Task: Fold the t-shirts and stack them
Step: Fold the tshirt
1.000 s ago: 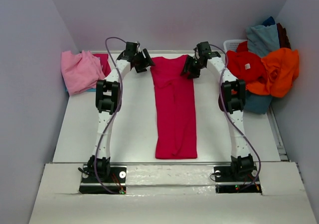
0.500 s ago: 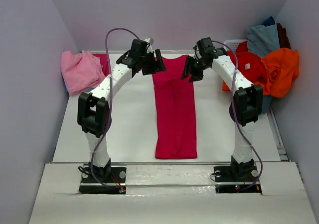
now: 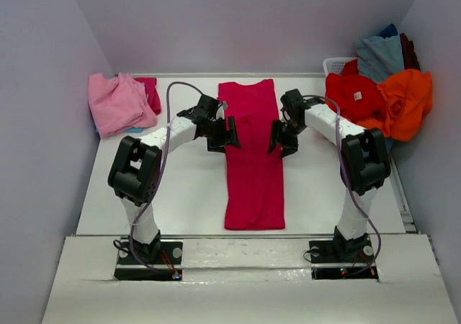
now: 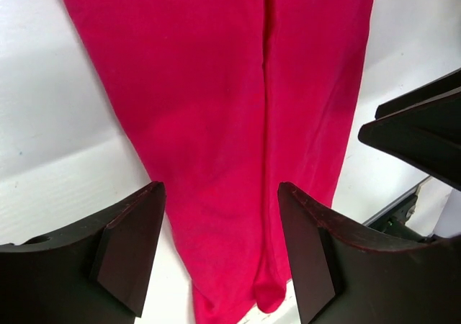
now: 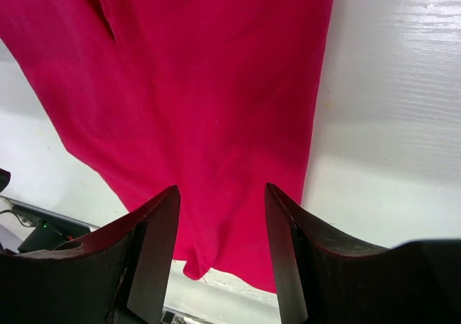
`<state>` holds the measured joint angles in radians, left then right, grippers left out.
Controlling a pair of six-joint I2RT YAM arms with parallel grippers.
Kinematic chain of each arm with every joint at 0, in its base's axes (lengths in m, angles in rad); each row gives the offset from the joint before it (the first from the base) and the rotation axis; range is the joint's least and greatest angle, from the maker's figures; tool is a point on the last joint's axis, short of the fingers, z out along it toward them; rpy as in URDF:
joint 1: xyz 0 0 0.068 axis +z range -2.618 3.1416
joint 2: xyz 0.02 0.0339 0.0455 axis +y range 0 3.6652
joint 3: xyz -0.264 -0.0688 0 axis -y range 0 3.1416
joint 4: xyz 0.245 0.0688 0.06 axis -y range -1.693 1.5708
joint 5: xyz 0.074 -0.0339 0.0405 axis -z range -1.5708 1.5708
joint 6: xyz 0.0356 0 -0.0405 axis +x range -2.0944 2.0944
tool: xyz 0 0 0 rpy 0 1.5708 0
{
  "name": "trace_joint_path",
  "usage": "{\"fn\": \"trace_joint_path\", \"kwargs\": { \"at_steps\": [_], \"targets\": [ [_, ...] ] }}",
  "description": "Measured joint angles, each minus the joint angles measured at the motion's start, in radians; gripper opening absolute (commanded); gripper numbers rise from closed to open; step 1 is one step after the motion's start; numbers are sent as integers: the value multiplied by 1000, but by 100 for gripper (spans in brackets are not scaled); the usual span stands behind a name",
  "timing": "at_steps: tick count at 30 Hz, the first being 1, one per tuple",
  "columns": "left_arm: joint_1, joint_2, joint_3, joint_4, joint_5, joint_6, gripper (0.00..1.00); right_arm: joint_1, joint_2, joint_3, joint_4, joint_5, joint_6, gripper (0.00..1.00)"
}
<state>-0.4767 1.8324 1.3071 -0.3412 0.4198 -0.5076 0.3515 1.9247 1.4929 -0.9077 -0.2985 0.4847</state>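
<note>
A second ago both pincers were up at the far end of the shirt (image 3: 252, 165), near the top of the frame. Now they have come nearer, to the middle of the frame. The shirt lies in the same place.

The shirt is dark pink-red and folded into 1 long strip. It lies flat on the white table (image 3: 180, 194), from the near edge up to the far wall. The left pincer (image 3: 229, 133) hangs at the strip's left edge and the right pincer (image 3: 278, 138) at its right edge, so the shirt lies between the 2. Both pincers are open and hold nothing.

The left wrist view shows the cloth below and between 2 dark fingers (image 4: 130, 245), with a long crease down it. The right wrist view shows the cloth under its own fingers (image 5: 155, 248).

Only the top view shows the far things. They are a pink shirt (image 3: 115, 102) in the upper left, and a pile (image 3: 382, 97) of orange, red and blue shirts on a basket (image 3: 337, 65) in the upper right.
</note>
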Motion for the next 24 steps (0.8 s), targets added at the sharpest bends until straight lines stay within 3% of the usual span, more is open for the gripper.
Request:
{"fn": "trace_joint_path", "kwargs": {
  "at_steps": [10,24],
  "targets": [
    [0,121,135,-34,-15,39,73,8,12,3,28,16,17,55],
    [-6,219,162,-26,59,47,72,23,100,31,38,19,17,55]
  ]
}}
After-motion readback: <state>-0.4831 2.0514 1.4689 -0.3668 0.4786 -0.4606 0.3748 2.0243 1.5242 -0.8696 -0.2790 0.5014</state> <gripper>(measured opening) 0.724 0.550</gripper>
